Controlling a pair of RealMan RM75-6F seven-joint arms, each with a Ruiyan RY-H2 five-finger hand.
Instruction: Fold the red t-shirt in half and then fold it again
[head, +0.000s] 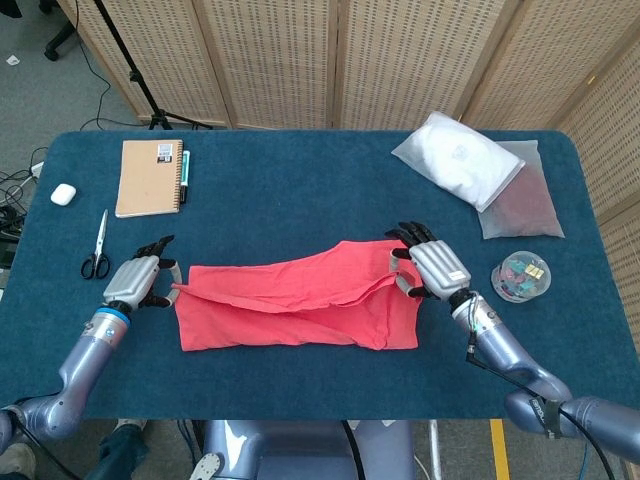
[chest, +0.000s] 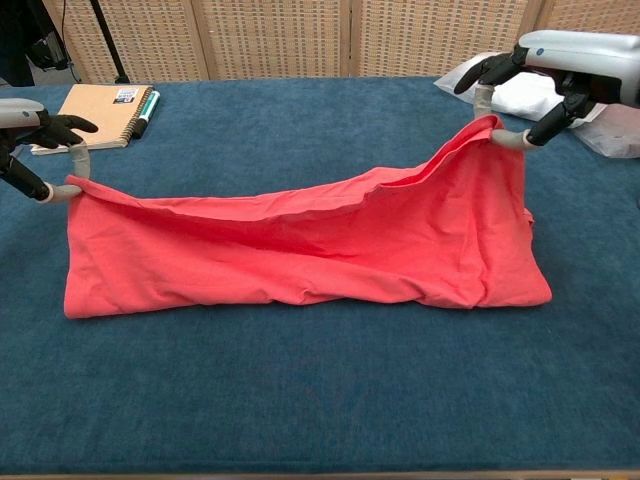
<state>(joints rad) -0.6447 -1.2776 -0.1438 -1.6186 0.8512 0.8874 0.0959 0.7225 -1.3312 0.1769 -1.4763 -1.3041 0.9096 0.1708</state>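
The red t-shirt (head: 300, 305) (chest: 300, 250) lies doubled over on the blue table, its upper layer lifted and sagging in the middle. My left hand (head: 135, 280) (chest: 35, 140) pinches the shirt's raised left corner. My right hand (head: 430, 268) (chest: 560, 70) pinches the raised right corner, held higher than the left one. The lower fold rests flat along the near side.
A notebook (head: 150, 178) with a pen (head: 185, 175), scissors (head: 97, 248) and a small white case (head: 64, 194) lie at the far left. A white bag (head: 460, 160), a dark pouch (head: 522, 205) and a clip tub (head: 521, 277) sit at the right.
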